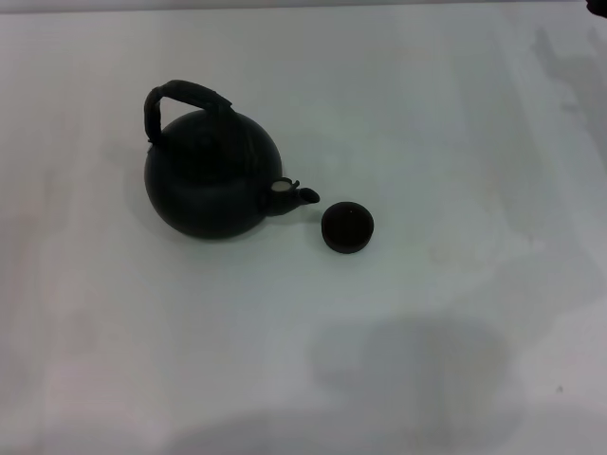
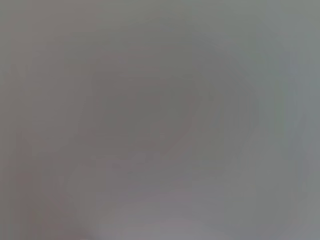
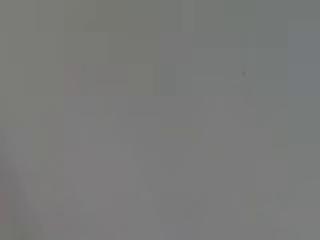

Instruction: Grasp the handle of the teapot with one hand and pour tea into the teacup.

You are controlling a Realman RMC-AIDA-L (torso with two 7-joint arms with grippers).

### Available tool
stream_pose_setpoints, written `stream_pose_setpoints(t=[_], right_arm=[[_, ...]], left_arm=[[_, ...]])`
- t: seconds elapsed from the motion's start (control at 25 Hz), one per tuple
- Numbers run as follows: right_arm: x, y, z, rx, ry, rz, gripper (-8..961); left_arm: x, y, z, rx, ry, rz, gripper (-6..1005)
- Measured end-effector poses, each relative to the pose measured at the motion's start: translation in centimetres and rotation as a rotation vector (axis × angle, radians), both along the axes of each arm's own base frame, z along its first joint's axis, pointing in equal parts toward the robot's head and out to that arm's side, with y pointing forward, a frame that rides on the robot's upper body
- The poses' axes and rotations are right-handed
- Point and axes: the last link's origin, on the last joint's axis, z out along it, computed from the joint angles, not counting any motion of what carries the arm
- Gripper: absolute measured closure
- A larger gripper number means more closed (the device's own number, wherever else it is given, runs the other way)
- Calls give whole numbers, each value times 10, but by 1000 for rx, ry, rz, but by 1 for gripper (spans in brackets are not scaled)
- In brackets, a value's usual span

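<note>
The matte-black teapot (image 1: 211, 175) stands upright on the white table, left of centre in the head view. Its thick arched handle (image 1: 185, 98) rises over the top and leans toward the far side. Its short spout (image 1: 294, 194) points right toward the teacup (image 1: 347, 227), a tiny dark round cup standing just right of the spout tip with a small gap between them. Neither gripper shows in the head view. Both wrist views show only a plain grey surface, with no fingers and no task object.
The white table (image 1: 427, 114) spreads around the pot and cup on all sides. A broad soft shadow (image 1: 408, 379) lies on the near part of the table. A dark object's corner (image 1: 597, 8) shows at the far right edge.
</note>
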Motion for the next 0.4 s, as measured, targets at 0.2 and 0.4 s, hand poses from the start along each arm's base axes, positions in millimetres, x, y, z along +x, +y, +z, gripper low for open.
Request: stream_pose_setpoints(t=[0.2,0.4], right_arm=[[-6,5,1,3,-6,16,93],[-9,8,3,7,-8,23,93]], left_arm=[[1,4,2,4,5,-8,164],[2,11,5,2,12,-12,164]])
